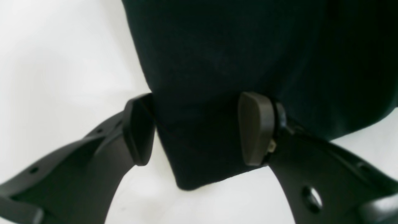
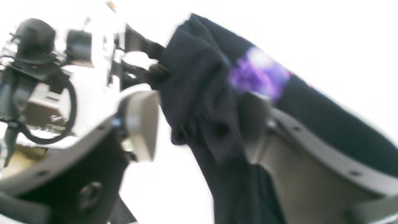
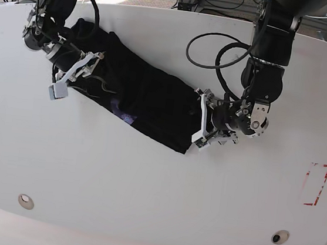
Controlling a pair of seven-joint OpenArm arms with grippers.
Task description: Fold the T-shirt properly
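Left gripper (image 1: 196, 130) jaws apart, right gripper (image 2: 199, 124) — seemingly — apart.

The right wrist view is smeared: the shirt (image 2: 199, 102) shows its print only as a purple blur toward 1 o'clock. In the left wrist view, the shirt (image 1: 248, 56) runs off the top and right edges.

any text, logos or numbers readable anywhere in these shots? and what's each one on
No text can be read in any view.
T-shirt: a purple print patch shows in the right wrist view, too blurred to read; no letters are visible.
Red-outlined rectangle on the table: a marking only, no readable characters.
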